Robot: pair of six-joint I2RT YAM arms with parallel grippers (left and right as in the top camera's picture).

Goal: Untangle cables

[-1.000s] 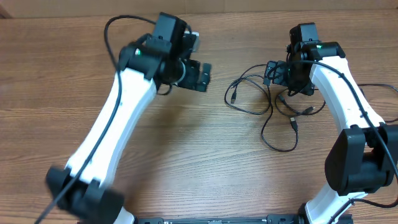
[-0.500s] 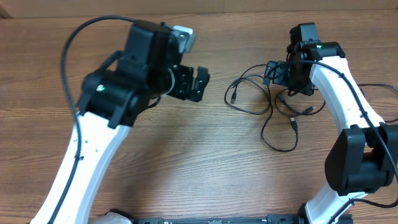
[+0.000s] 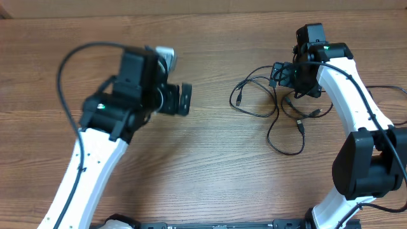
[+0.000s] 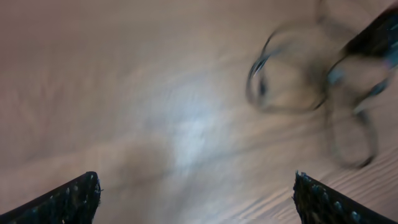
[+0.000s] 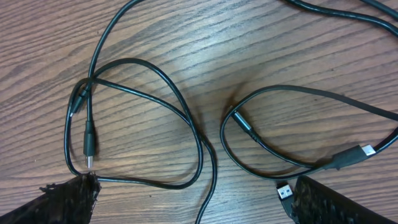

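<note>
Several thin black cables [image 3: 300,126] lie in loose overlapping loops on the wooden table [image 3: 203,159], right of centre, one plug end [image 3: 238,99] pointing left. My right gripper [image 3: 280,75] hovers open just above their far side. In the right wrist view the cables [image 5: 89,140] spread between its fingers [image 5: 68,200], with a USB plug [image 5: 285,190] beside the right finger; nothing is gripped. My left gripper [image 3: 183,100] is open over bare wood, well left of the cables. Its wrist view is blurred; the cables [image 4: 292,81] show at upper right, and the gripper [image 4: 196,186] holds nothing.
The right arm's own thicker wire [image 3: 381,89] trails off toward the right edge. Bare wood surrounds the cables in front and to the left.
The left arm has swung left and back, carrying its open gripper farther from the cables. The right arm and the cables have not moved.
</note>
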